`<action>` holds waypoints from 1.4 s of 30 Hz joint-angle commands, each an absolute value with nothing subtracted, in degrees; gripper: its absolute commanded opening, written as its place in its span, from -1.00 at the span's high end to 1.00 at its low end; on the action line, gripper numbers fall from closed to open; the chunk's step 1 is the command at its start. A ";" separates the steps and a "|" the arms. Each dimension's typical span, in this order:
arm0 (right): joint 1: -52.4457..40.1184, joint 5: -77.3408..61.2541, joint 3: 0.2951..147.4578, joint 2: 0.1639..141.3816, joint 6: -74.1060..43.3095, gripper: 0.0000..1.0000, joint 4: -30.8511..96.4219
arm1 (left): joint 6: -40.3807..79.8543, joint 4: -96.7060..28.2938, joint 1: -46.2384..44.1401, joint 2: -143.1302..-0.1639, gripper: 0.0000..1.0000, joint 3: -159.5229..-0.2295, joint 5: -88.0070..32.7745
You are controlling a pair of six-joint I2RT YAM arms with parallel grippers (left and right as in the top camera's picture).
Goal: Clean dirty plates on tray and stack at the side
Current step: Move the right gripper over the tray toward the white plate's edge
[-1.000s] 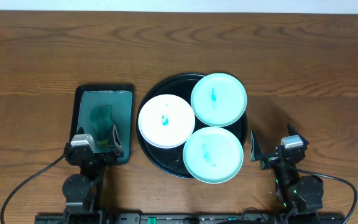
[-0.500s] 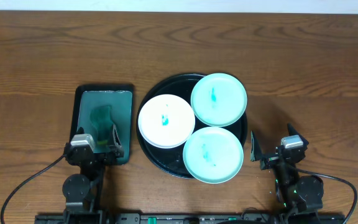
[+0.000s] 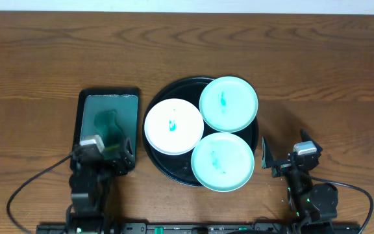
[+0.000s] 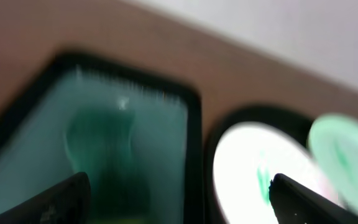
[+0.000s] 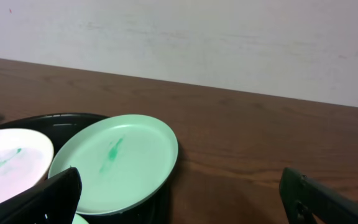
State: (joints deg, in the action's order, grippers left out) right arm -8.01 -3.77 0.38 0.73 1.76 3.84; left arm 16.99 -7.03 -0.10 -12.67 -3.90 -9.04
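Both arms crouch low at the near edge of the table point(image 3: 44, 52). Left fingers point(image 4: 67, 199) gape, empty, over the small tray point(image 3: 109, 104); right fingers point(image 5: 42, 199) gape, empty, beside the black tray point(image 3: 173, 171), which holds three plates point(image 3: 174, 127).

My overhead camera looks straight down on the table point(image 3: 44, 58) from well above and takes in the whole layout. My left wrist view sits low and close. It is blurred and faces the far wall point(image 4: 303, 31) across the rectangular tray point(image 4: 194, 137). My right wrist view sits low too, facing the far wall past a mint plate point(image 5: 117, 162). Both wrist views share the white plate point(image 4: 247, 168) and the round black tray point(image 5: 61, 121).
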 commanded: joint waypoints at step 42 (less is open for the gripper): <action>-8.25 -11.44 1.89 0.86 2.59 -0.99 -2.87 | 17.72 -71.90 0.03 -74.70 -0.84 -80.07 -14.98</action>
